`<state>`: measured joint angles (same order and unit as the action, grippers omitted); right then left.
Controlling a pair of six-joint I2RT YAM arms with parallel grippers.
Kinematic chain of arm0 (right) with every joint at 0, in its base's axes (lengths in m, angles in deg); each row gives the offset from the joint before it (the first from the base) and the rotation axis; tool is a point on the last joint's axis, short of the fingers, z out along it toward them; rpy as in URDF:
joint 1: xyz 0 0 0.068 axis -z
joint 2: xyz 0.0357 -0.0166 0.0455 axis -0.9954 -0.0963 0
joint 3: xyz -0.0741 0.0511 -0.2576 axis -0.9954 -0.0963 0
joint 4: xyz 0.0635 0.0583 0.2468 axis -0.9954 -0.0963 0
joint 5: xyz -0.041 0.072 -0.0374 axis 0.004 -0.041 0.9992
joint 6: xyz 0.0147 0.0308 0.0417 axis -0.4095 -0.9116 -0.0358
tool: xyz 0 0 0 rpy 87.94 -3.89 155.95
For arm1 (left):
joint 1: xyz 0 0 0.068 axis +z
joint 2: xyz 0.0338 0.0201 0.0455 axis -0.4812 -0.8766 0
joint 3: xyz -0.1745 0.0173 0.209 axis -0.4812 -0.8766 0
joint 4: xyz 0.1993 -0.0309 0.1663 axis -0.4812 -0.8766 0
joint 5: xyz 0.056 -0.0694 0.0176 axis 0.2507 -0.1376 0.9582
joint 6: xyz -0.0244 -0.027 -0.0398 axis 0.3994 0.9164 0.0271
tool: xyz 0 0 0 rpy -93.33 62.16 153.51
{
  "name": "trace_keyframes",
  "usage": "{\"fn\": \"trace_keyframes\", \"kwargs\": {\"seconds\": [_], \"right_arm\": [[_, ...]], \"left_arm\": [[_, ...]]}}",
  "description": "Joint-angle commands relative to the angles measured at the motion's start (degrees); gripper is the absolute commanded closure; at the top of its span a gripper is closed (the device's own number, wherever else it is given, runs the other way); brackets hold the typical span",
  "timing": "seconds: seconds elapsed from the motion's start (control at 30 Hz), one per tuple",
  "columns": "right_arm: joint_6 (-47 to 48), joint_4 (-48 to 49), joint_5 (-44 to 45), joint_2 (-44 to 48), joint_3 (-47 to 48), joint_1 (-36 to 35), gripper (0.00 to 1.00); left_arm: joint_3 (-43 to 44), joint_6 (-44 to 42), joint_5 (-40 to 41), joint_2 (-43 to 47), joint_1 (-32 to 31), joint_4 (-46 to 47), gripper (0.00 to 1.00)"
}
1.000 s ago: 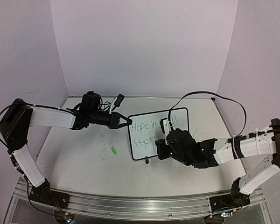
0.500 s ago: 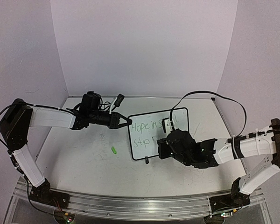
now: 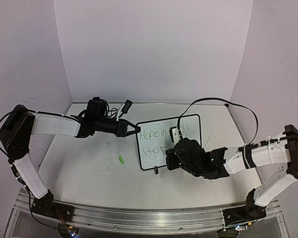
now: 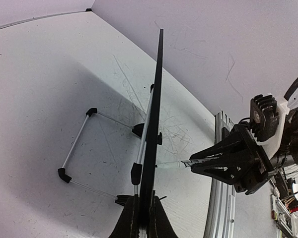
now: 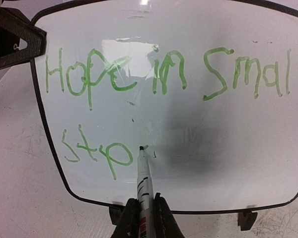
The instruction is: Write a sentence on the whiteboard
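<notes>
The whiteboard (image 3: 156,161) stands upright at mid-table, tilted back on its wire stand. Its left edge (image 4: 156,99) is pinched in my left gripper (image 4: 144,219), which is shut on the frame. The sentence (image 5: 161,74) in green reads "Hope in Small" on the top line and "stp" below. My right gripper (image 5: 143,214) is shut on a white marker (image 5: 144,181). The marker's tip touches the board just right of the "p", at a short fresh green stroke. From above, the right gripper (image 3: 171,156) covers the board's lower right part.
A small green marker cap (image 3: 121,159) lies on the table left of the board. The board's wire stand (image 4: 77,141) reaches back behind it. Grey walls close the table's back and sides, and a metal rail (image 3: 139,218) runs along the near edge.
My right arm has shifted slightly left and lower in front of the board, marker still on the second line. The left arm and the board have not moved.
</notes>
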<state>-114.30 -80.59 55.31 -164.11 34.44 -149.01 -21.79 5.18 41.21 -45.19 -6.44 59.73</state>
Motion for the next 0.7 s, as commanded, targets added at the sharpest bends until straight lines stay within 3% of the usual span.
{"fn": "trace_keyframes", "kwargs": {"seconds": [0.0, 0.33, 0.67], "right_arm": [[0.7, 0.2, -0.6, -1.0, 2.3, 0.3, 1.00], [-0.9, -0.5, -2.7, -1.3, 1.1, 0.4, 1.00], [-4.4, -2.4, 1.9, 0.6, -0.6, 0.4, 1.00]], "left_arm": [[1.7, -0.1, 1.3, 1.4, 0.0, -1.4, 1.00], [1.8, -0.1, 1.3, 1.6, -0.1, -1.4, 1.00], [1.8, -0.1, 1.3, 1.6, -0.2, -1.4, 1.00]]}}
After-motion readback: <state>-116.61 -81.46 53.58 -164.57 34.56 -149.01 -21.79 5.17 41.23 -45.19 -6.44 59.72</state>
